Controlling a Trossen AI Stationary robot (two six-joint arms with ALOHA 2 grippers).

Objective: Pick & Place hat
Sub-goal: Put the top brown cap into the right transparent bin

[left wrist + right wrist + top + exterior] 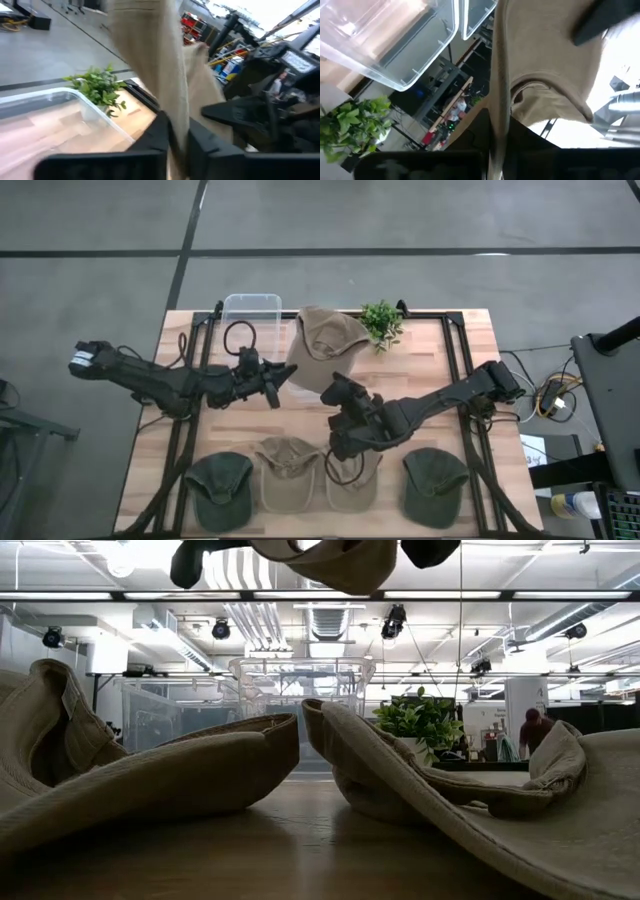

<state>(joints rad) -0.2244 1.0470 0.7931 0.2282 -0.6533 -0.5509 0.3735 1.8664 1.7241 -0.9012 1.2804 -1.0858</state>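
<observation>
A tan hat (pixel 325 338) is held up in the air over the far middle of the table, between a clear plastic bin (pixel 250 312) and a small green plant (pixel 381 321). It shows at the top of the low view (pixel 335 562). My left gripper (pixel 283 378) is shut on the hat's left side. My right gripper (pixel 336 391) is shut on its near side. My left gripper pinches the hat's edge (pixel 177 125) between its two fingers (pixel 156 137), coming level from the table's left. The cloth stands up between the fingers and the hat is lifted clear of the table. My right gripper pinches the hat's rim (pixel 498 117) between its two fingers (pixel 527 137), coming from the table's near right side. The rim runs edge-on between the fingers. The hat's crown (pixel 550 65) spreads beyond them, clear of the table.
Several hats lie in a row along the near edge: a dark green one (pixel 220 486), two tan ones (pixel 286 470) (pixel 353 478), and a dark green one (pixel 435 483). The two tan ones fill the low view (pixel 150 780) (pixel 470 790). A person (pixel 530 730) stands far behind.
</observation>
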